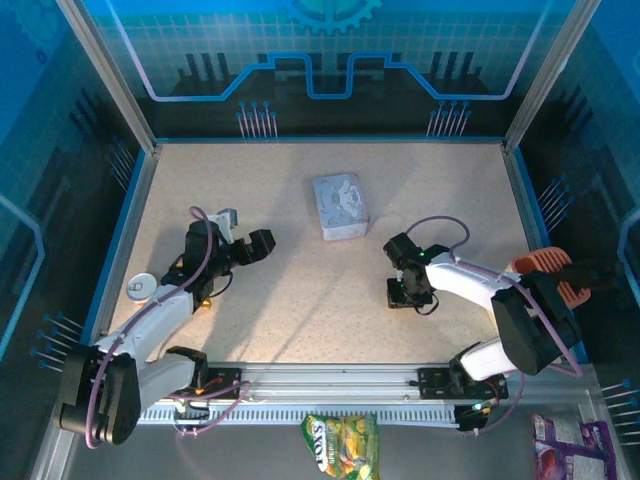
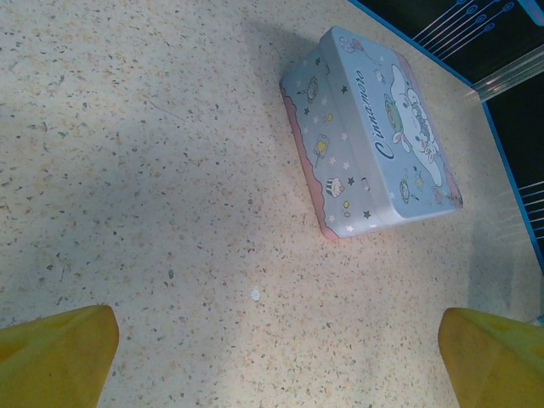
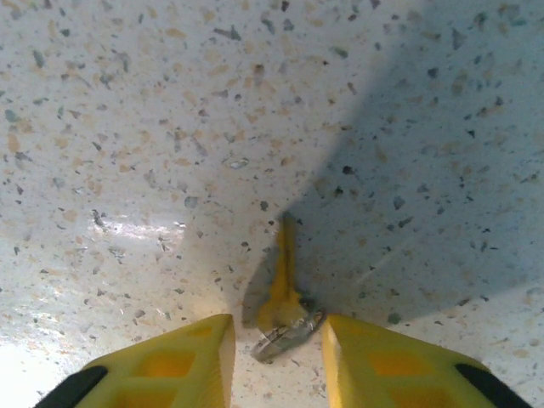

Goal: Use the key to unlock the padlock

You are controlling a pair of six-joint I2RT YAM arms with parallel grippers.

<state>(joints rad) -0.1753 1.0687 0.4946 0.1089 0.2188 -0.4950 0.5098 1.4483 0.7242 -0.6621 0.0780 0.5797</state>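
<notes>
On the speckled table (image 1: 300,335), the pale tin (image 1: 340,206) sat mid-field, well apart from both arms. We had the left gripper (image 2: 276,357) spread wide and empty, looking toward that tin. The right gripper (image 3: 276,361) was low over the tabletop, fingers parted either side of the small yellow key (image 3: 285,272), its silver ring (image 3: 289,336) lying between them. We reckoned the smart play was closing squarely on the key's head, not the loose ring, leaving the shaft pointing out. The padlock we couldn't pick out for certain.
</notes>
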